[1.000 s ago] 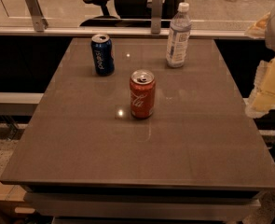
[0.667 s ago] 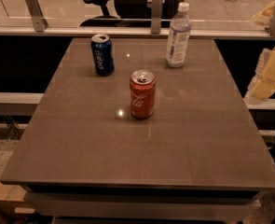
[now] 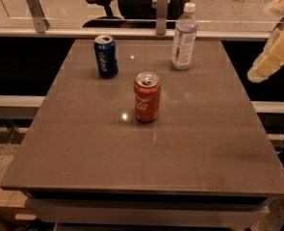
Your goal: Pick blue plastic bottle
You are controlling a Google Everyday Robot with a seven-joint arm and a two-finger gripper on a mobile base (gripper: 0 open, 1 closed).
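Note:
The blue plastic bottle [image 3: 184, 37] stands upright at the far right of the table. It is clear, with a white cap and a pale label. My gripper [image 3: 272, 57] shows as a pale yellowish shape at the right edge of the view, beyond the table's right side, well to the right of the bottle and apart from it. It holds nothing that I can see.
A dark blue Pepsi can [image 3: 106, 56] stands at the far left of the brown table [image 3: 146, 158]. A red Coca-Cola can [image 3: 147, 97] stands near the middle. A glass partition with metal posts [image 3: 161, 8] runs behind the table, with an office chair [image 3: 127, 1] beyond.
My gripper has moved up. The bottle and both cans have not moved.

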